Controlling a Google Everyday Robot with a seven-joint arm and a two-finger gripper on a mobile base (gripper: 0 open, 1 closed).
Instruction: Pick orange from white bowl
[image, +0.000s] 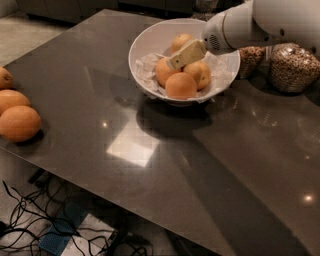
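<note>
Gripper (184, 54) hovers over the white bowl (150, 37), tip just above the left orange (161, 75), open or closed you cannot tell; expect firm, fairly heavy fruit with grippy matte peel, so take it across its widest girth, clear of neighbouring oranges (181, 86).

A single camera looks down at a slant across the dark table (200, 165) from fairly close range. The gripper (174, 62) sits high in the view over the white bowl (145, 45), and its arm (260, 22) comes in from the upper right. Nearer the camera than the gripper lies the table's edge, with floor cables (30, 220) below it.
</note>
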